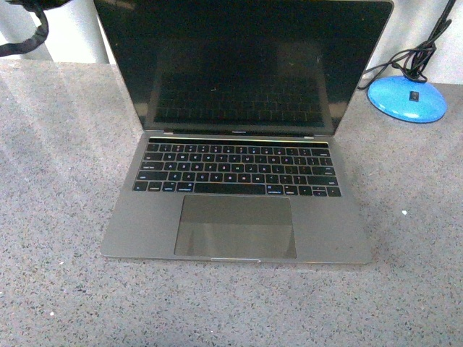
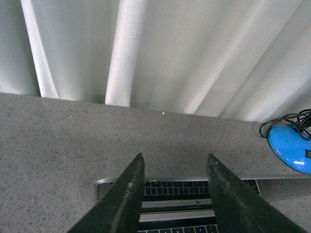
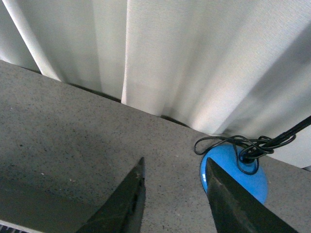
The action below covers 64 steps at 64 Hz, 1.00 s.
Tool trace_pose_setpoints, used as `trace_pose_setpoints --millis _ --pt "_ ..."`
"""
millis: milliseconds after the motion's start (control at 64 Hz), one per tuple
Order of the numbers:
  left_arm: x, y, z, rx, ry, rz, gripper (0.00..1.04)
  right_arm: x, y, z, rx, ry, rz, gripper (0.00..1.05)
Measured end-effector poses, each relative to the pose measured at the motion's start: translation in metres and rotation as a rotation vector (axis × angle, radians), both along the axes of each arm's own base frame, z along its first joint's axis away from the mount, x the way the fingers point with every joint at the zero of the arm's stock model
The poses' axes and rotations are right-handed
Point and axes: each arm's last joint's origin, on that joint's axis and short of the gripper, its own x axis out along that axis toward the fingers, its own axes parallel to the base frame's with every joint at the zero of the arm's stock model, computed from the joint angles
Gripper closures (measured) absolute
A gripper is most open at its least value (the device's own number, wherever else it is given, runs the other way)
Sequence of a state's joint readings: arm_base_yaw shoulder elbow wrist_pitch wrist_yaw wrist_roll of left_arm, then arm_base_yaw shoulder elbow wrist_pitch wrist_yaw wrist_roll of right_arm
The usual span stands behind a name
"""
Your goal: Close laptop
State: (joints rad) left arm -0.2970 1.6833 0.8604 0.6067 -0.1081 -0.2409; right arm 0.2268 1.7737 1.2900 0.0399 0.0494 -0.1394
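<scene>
Laptop [image 1: 236, 181] sits mid-surface, squarely facing the front camera. Lid is up and leaning back a bit. Screen is black and glossy, with the keyboard reflected in it. Black keys, large trackpad below them, grey metal body. The base lies flat on the speckled grey surface [image 1: 58, 217], front edge toward the robot.

Only part of the left arm shows in the front view.

Left hand [image 2: 175, 158]: the two dark fingers are spread apart with nothing between them. It hangs over the laptop [image 2: 272, 187], and through the gap its camera sees key rows and a silver metal strip. I can't tell from that view which part of the laptop the strip is, or whether the fingers touch it.

Right hand [image 3: 175, 160]: fingers likewise apart, gripping nothing. It points over bare surface toward the blue lamp base [image 3: 233, 177]. No contact visible.

In the front view, the blue lamp base [image 1: 407, 99] sits on the surface to the right of the screen, near it but not touching. It's a round disc with a small black switch on top. A black cord [image 1: 405, 61] is bunched at its back.

White pleated curtain [image 2: 194, 53] hangs behind the far edge of the surface.

A black strap or cable loop [image 1: 25, 32] is at the far left in the front view, cut off by the frame, so I can't tell what it belongs to.
</scene>
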Motion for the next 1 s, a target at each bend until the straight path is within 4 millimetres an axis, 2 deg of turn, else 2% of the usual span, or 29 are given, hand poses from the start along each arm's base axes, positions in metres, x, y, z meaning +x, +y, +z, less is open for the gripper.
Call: trace_pose_setpoints --millis 16,125,203,375,547,1000 --pt "0.003 -0.002 -0.001 0.002 0.003 -0.001 0.7 0.001 0.0 0.0 0.006 0.002 0.0 0.82" --pt "0.011 -0.008 -0.003 0.005 0.004 -0.01 0.9 0.005 0.003 -0.004 0.049 0.028 0.005 1.04" --pt "0.016 -0.011 -0.001 0.005 -0.004 -0.023 1.01 0.007 0.005 -0.008 0.065 0.042 0.001 1.04" --pt "0.023 -0.015 0.003 0.034 -0.014 -0.03 1.01 0.008 0.011 -0.013 0.112 0.066 0.006 1.04" --pt "0.024 -0.016 -0.005 0.075 0.029 -0.031 1.01 0.007 0.019 -0.014 0.145 0.067 0.01 1.04" --pt "0.023 -0.016 -0.008 0.116 0.09 -0.032 1.01 -0.006 0.034 -0.042 0.165 0.144 0.006 1.04"
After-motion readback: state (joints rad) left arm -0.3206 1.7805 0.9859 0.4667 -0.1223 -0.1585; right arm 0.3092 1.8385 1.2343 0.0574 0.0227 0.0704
